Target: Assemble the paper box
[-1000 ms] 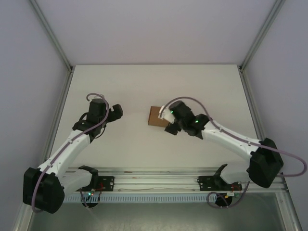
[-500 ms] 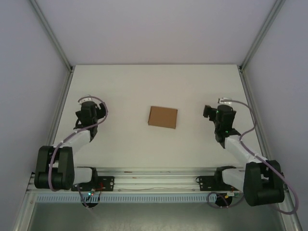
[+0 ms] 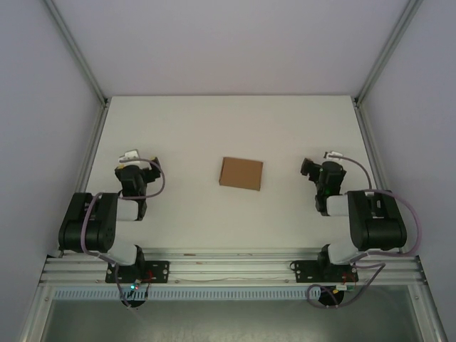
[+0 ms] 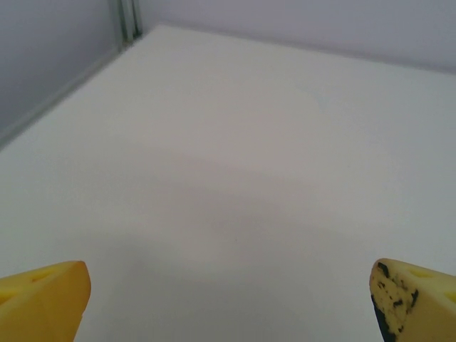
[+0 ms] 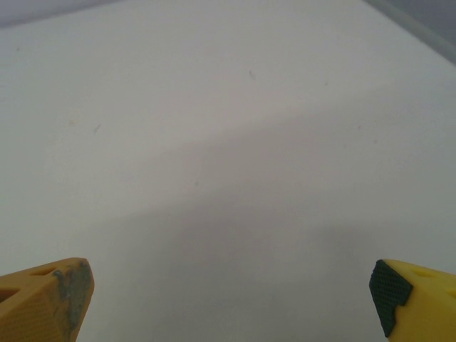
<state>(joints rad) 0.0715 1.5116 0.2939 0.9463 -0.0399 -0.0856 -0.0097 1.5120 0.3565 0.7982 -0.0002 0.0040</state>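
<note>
box at middle of counter, looks folded shut, though small in view | left claw, right claw wide open, empty | both arms just pulled back from box to rest — assembly likely done

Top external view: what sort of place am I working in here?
Probably an enclosed lab robot cell: a white table boxed in by plain walls and aluminium posts, the left arm and right arm bolted to a rail at its near edge, and one paper box lying alone mid-table.
</note>
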